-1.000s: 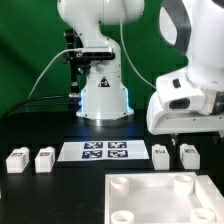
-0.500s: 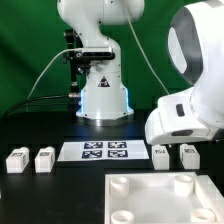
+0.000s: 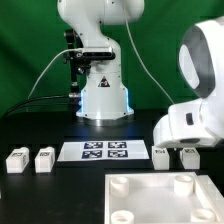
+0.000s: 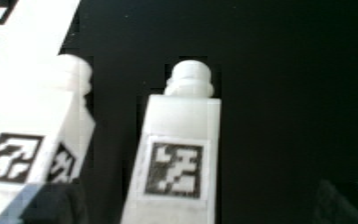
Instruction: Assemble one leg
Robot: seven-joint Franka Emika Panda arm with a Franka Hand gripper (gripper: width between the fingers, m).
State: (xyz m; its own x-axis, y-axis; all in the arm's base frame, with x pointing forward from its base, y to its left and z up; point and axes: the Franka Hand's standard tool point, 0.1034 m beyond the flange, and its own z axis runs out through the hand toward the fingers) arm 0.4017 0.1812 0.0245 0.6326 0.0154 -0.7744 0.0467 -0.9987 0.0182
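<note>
Several small white legs with square tags lie on the black table: two at the exterior view's left and two at its right. My gripper hangs low right over the right pair, its fingers mostly hidden by the white hand. In the wrist view one leg lies lengthwise between my dark fingertips, with a second leg beside it. My gripper is open and holds nothing; I see gaps on both sides of the leg.
The large white panel with round corner sockets lies at the front. The marker board lies in the middle, and its edge shows in the wrist view. The robot base stands behind.
The hand has moved slightly lower, down over the right pair of legs. The legs and panel have not moved.
</note>
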